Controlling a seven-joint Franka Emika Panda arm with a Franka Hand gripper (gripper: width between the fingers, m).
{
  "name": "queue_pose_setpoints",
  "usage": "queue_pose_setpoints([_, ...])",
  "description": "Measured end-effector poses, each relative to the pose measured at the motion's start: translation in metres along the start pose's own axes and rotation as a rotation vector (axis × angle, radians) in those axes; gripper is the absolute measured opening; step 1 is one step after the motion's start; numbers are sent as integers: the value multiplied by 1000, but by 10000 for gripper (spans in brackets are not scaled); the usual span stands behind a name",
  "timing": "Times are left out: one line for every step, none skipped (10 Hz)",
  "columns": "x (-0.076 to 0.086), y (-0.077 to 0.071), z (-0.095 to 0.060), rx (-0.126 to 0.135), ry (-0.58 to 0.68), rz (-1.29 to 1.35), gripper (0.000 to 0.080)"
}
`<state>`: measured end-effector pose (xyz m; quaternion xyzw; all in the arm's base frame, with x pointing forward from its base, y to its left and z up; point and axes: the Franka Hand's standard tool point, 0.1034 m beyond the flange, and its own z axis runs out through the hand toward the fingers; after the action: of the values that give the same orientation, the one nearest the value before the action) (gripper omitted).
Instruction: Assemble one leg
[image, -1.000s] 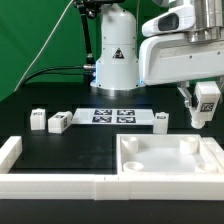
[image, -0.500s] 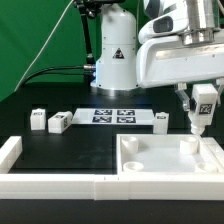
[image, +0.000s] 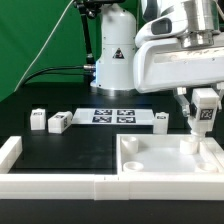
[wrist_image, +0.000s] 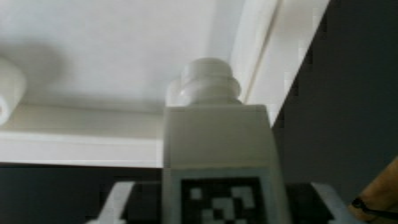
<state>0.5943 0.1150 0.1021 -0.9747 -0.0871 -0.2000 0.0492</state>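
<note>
**A:** How do the jaws stand?

**B:** Closed against the sides of the leg (image: 205, 112). The gripper (image: 204, 102) has it by the upper part, and the block hangs upright with its black-and-white tag facing the exterior camera.

**A:** Where is that in the scene?

**B:** At three o'clock in the exterior view, over the far corner of the tray-like part (image: 160, 181), which fills the five o'clock area. The wrist view looks down the block onto that corner. A rounded white stub shows just past the block's end, and I cannot tell whether it touches the tray.

**A:** And further out?

**B:** Three loose legs lie on the black table (image: 70, 150). Two are together at nine o'clock (image: 38, 120) (image: 58, 123). The third (image: 161, 121) is just at three o'clock of the marker board (image: 112, 116), which lies in the middle. The arm's base (image: 115, 55) rises at twelve o'clock.
</note>
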Motion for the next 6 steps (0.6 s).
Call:
queue_pose_setpoints([6,3,4,-1,6,-22,287])
queue_pose_setpoints([5,3,4,-1,6,-22,287])
queue_pose_setpoints([5,2,5,0,5,-22,287])
queue_pose_setpoints([5,2,5,0,5,-22,287])
queue_pose_setpoints([5,3,6,0,3,-24,287])
queue_pose_setpoints([12,5,10,1,-1,-33,287])
